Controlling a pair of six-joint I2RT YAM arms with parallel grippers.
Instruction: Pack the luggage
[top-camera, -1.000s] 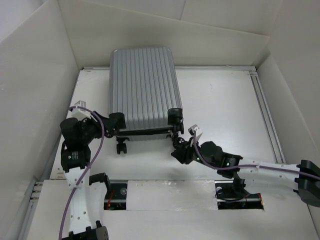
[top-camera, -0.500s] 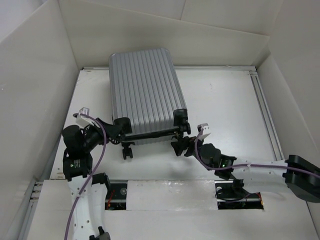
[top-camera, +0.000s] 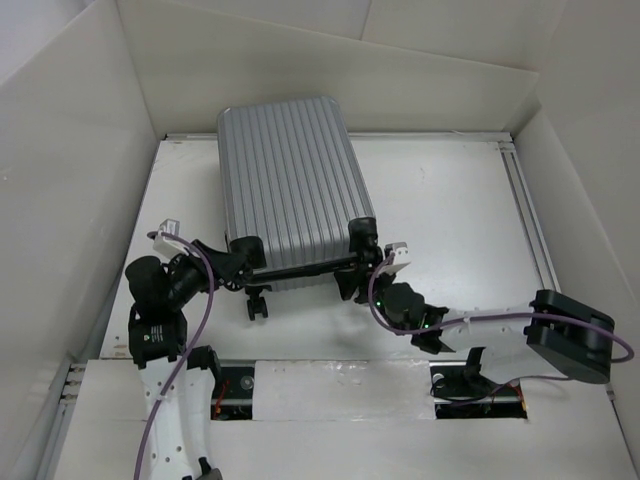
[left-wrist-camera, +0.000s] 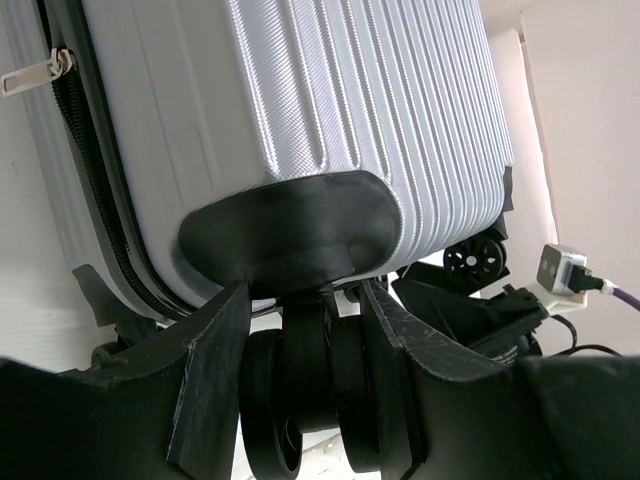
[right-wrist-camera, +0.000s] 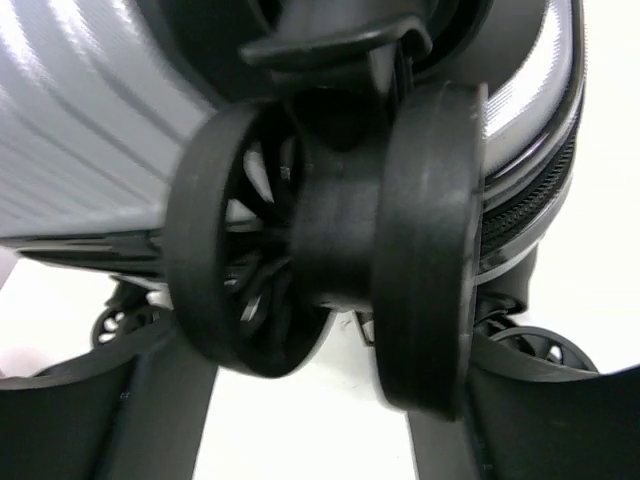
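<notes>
Both jaws straddling luggage (top-camera: 290, 180) wheels (left-wrist-camera: 320, 400), contact hard to judge

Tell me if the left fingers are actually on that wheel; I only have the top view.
Observer: In the left wrist view, the left gripper has its fingers against both sides of the left-side wheel, with no gap showing.
Operator: And the right?
Observer: The right gripper has its fingers spread just below the right-side wheel; contact is unclear.
Operator: Is the luggage zipped?
Observer: The zipper along its side looks closed.
</notes>
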